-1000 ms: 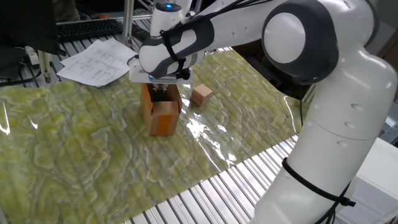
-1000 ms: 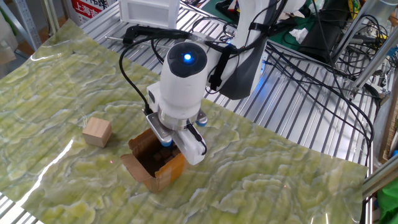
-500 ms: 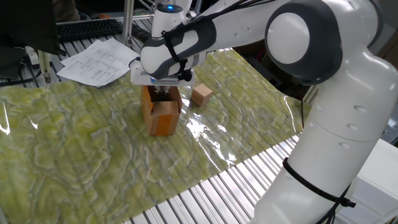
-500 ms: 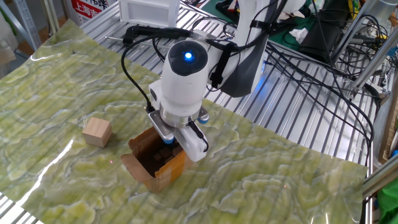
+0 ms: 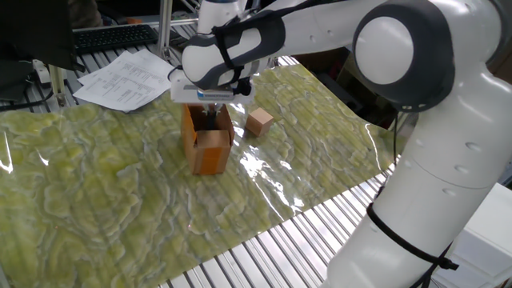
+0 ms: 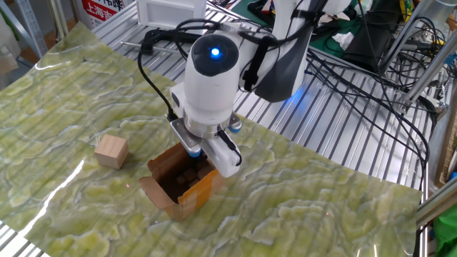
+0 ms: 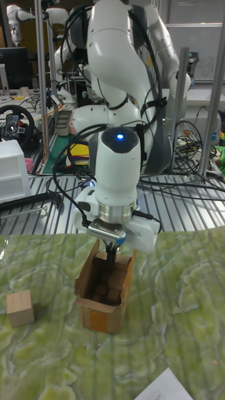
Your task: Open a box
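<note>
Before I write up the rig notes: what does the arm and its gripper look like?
The arm has glossy white rounded shells with dark grey bands at the joints. A black cable loops along it toward the wrist. The wrist end carries a glowing blue light. Under it sits a white gripper body with slim dark fingers; small blue parts show beside its mount.

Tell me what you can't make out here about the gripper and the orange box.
- Gripper fingertips: in the fixed view that looks down into the box the wrist hides them, so open or shut is unclear there.
- Box interior: out of sight in one fixed view behind the raised near flap.
- Dark lumps inside the box: too small and shadowed in the other fixed view and the tall view to identify.
</note>
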### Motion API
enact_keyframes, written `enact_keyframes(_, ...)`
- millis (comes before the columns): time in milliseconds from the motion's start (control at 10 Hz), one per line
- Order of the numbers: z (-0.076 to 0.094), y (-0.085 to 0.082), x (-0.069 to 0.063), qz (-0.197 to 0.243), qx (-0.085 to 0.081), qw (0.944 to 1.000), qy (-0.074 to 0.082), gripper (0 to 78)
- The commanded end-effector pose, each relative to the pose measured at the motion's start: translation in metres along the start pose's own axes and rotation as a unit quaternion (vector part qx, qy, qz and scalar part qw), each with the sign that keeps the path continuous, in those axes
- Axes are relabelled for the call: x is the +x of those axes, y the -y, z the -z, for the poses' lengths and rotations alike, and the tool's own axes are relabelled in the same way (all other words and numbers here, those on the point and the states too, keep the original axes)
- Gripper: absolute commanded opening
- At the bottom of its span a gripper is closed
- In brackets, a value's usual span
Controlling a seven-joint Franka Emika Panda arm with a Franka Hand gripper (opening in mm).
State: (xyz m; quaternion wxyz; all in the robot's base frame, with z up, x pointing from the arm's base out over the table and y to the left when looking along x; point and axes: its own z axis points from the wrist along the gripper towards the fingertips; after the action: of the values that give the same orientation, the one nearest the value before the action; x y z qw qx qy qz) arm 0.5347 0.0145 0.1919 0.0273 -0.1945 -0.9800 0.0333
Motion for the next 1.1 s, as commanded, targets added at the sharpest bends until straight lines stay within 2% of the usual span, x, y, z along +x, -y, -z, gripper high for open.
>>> enact_keyframes(100,0.002,-0.001,-0.002,-0.002,-0.003,1.0,0.007,0.0)
enact_keyframes(300,-0.002,-0.009,-0.015,-0.007,-0.005,0.9999,0.011,0.0)
enact_keyframes(1100,-0.022,-0.01,-0.014,-0.01,-0.013,0.9997,0.02,0.0)
